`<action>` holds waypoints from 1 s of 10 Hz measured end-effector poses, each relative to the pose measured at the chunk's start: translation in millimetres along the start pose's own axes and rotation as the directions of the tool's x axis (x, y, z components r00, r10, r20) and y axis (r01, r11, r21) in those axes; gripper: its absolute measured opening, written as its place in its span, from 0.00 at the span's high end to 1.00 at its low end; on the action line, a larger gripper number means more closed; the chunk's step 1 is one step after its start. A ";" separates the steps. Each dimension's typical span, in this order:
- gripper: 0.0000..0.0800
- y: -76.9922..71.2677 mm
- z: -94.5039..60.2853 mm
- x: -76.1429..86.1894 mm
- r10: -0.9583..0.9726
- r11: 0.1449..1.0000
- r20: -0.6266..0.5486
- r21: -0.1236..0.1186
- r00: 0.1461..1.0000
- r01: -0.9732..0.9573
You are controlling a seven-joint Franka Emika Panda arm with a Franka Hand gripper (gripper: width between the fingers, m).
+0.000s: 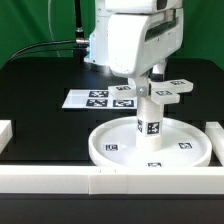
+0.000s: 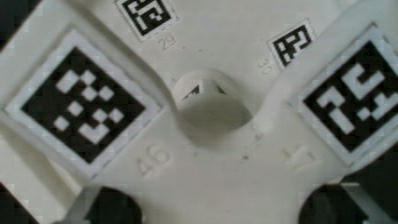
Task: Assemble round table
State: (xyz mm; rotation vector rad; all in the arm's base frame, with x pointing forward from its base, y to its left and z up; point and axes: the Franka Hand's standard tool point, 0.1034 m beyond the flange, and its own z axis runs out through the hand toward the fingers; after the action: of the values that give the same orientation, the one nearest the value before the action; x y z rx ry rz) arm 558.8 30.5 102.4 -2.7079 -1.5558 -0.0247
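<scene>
The large rimmed round disc (image 1: 108, 150) lies on the black table near the front. The short thick cylinder leg (image 1: 150, 122) stands upright at its middle. The small cross-shaped foot (image 1: 168, 90) sits on top of the leg. My gripper (image 1: 142, 86) comes down from above onto the foot. In the wrist view the foot (image 2: 210, 110) fills the picture, with tags on its arms and the round leg showing below between two of them. My gripper (image 2: 231, 206) is shut on the middle of the foot, with a dark fingertip (image 2: 107, 205) at each side of it.
The marker board (image 1: 98, 98) lies flat behind the disc, toward the exterior view's left. White border rails run along the front (image 1: 60, 180), the left (image 1: 5, 135) and the right (image 1: 214, 135). A black cable hangs at the back left.
</scene>
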 end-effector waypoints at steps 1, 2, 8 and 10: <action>0.45 0.0 0.0 0.0 0.014 1.000 0.000 0.000 1.000 -0.014; 0.45 -0.7 0.2 0.2 0.087 0.996 -0.001 0.003 0.996 -0.087; 0.45 -6.0 1.4 3.7 0.708 0.706 -0.044 0.009 0.705 -0.708; 0.45 -5.8 1.3 4.3 0.795 0.606 -0.041 0.017 0.605 -0.796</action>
State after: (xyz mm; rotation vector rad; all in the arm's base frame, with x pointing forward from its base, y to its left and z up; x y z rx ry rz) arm 555.9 37.2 101.2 -3.0921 -0.1889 -0.0705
